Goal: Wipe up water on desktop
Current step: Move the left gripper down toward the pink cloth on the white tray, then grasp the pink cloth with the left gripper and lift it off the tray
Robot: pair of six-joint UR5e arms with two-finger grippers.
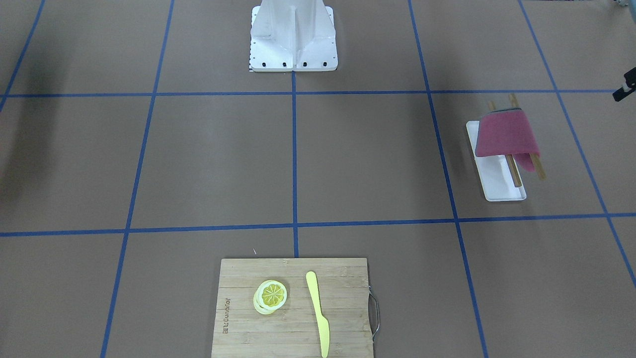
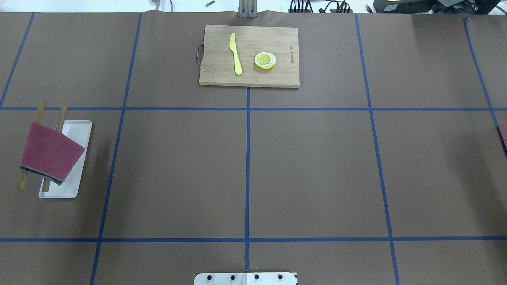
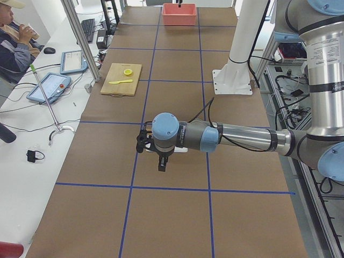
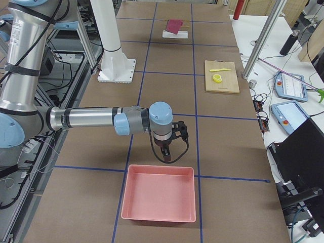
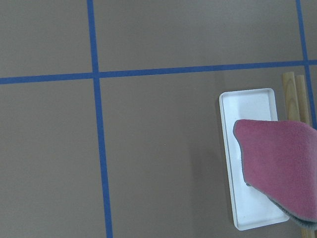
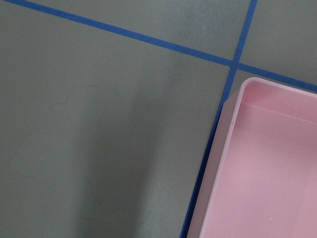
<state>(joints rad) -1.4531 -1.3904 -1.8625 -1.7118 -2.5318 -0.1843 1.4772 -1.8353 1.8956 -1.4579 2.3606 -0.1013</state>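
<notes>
L tool: left tool [image 3: 161, 164] hangs pointing down over the tabletop, near the cloth. Seen only from the side cam, but jaws are apart. Its wrist cam has the cloth at one edge, not centred. Risk: a straight descent misses the cloth or pinches a stick w/ it.
R tool: right tool [image 4: 166, 154] hangs just by the pink bin's rim; jaws also apart. Risk: a low sweep clips the bin wall.
Tabletop: tabletop [image 2: 309, 174] is brown w/ a blue tape grid and carries everything. No clear puddle in any view, only a faint outline [image 6: 81, 106] under the R wrist cam, wet or dry unclear. Risk: wrong patch gets wiped, water left behind.
Pink bin: pink bin [image 4: 158, 195] sits at the robot's right end.
Cutting board: cutting board [image 2: 222, 75] is at the far mid edge, well apart from both tools. An overlong stroke could shove it.
Cloth: maroon cloth [image 2: 49, 152] is draped over two sticks on the robot's left side. The loose drape may slip or drag the sticks when pulled.
White tray: white tray [image 2: 81, 130] lies partly under the cloth. Looks light, prob shifts if snagged.
Sticks: sticks [image 2: 40, 111] lie side by side, ends poking out; how they're propped is unclear.
Knife, lemon: knife [image 2: 236, 53] & lemon slices [image 2: 265, 60] lie on the board, apart. They scatter only if the board is bumped.
</notes>
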